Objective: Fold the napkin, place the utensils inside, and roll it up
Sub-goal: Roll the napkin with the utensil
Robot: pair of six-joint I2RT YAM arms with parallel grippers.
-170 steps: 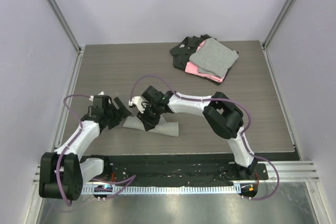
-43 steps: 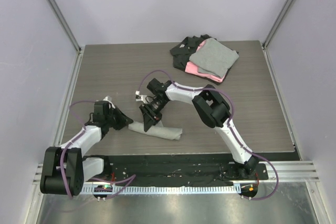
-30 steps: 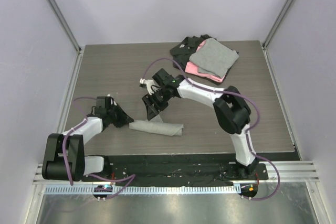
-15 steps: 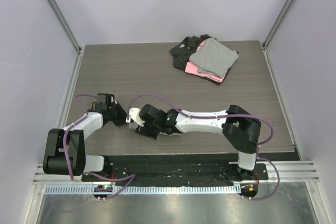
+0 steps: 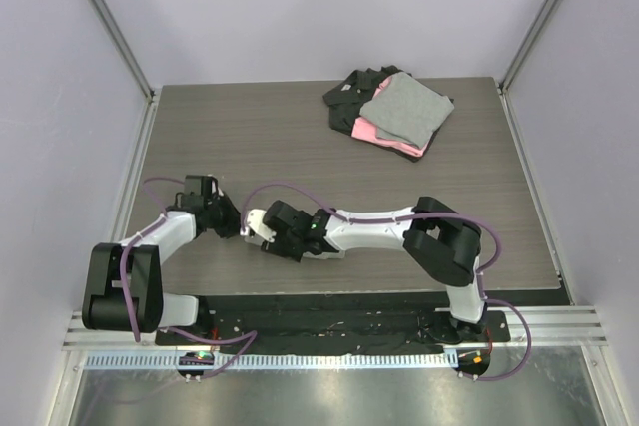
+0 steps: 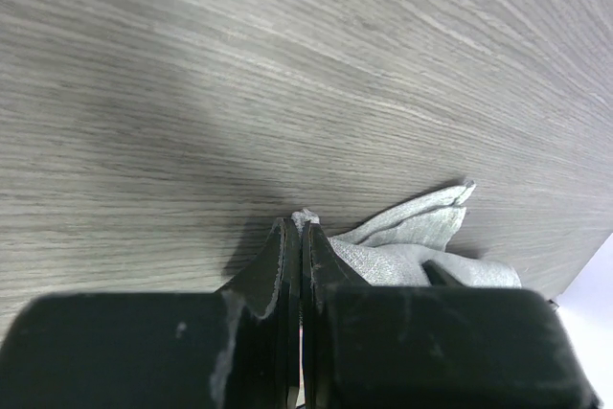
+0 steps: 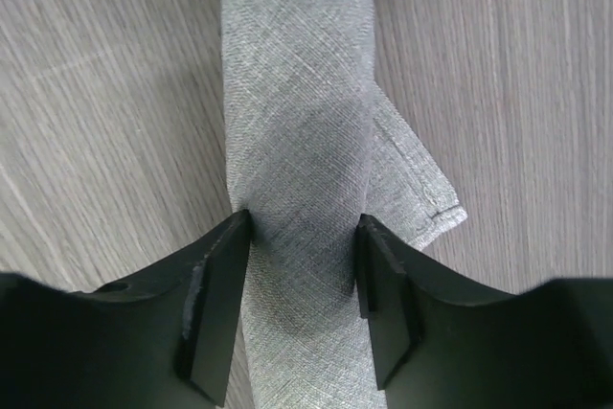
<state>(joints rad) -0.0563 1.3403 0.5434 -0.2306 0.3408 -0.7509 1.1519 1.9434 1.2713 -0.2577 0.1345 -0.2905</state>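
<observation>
Here's the napkin [image 7: 297, 141], a soft light-grey weave rolled into a narrow tube, one stitched hem corner flaring out at its side. It lies along the near edge of the grey wood-grain surface [image 5: 300, 137], left of centre. The right claw [image 7: 302, 227] straddles the roll, its black jaws part open and pressing both flanks, and the cloth narrows between them, so that's a grasp on the napkin. The left claw [image 6: 302, 227] is clenched tight at the roll's left end, tips against the crumpled cloth; I can't tell whether any fabric is pinched between them.
</observation>
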